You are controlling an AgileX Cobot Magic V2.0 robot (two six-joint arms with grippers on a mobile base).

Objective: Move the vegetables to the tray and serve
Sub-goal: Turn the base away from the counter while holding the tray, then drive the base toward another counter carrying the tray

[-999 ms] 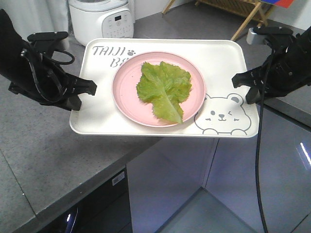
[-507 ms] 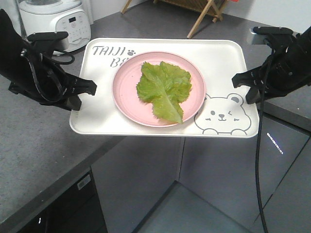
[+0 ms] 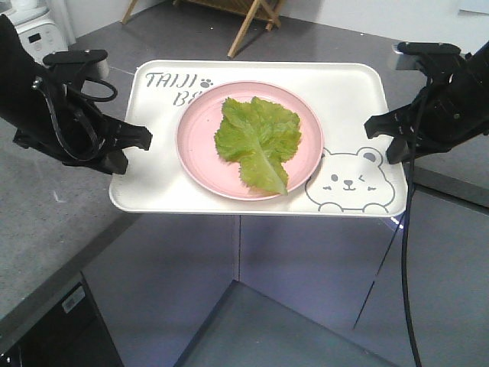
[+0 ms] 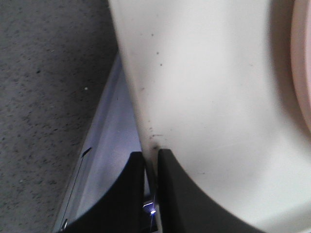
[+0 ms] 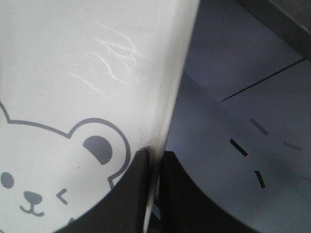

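Note:
The cream-white tray (image 3: pixel 153 172) with the winking bear hangs in the air between my two arms. On it stands a round pink plate (image 3: pixel 197 145), and the vegetables (image 3: pixel 258 139), one crinkly green lettuce leaf, lie on that plate. My left gripper (image 3: pixel 137 141) is shut on the tray's left rim (image 4: pixel 146 116). My right gripper (image 3: pixel 378 126) is shut on the tray's right rim (image 5: pixel 170 97), next to the bear's ear. In both wrist views the rim sits pinched between the two dark fingers (image 4: pixel 175 194) (image 5: pixel 131 189).
A grey counter (image 3: pixel 46 222) lies at the lower left, its edge just under the tray's left corner. A white appliance (image 3: pixel 30 30) stands at the far left back. Wooden legs (image 3: pixel 252 19) show at the top. Grey floor panels (image 3: pixel 306 290) lie below the tray.
The background has slid left: the white appliance went from behind the tray to the far left corner and the counter edge drew back. Tray, plate, leaf and both grips kept their places.

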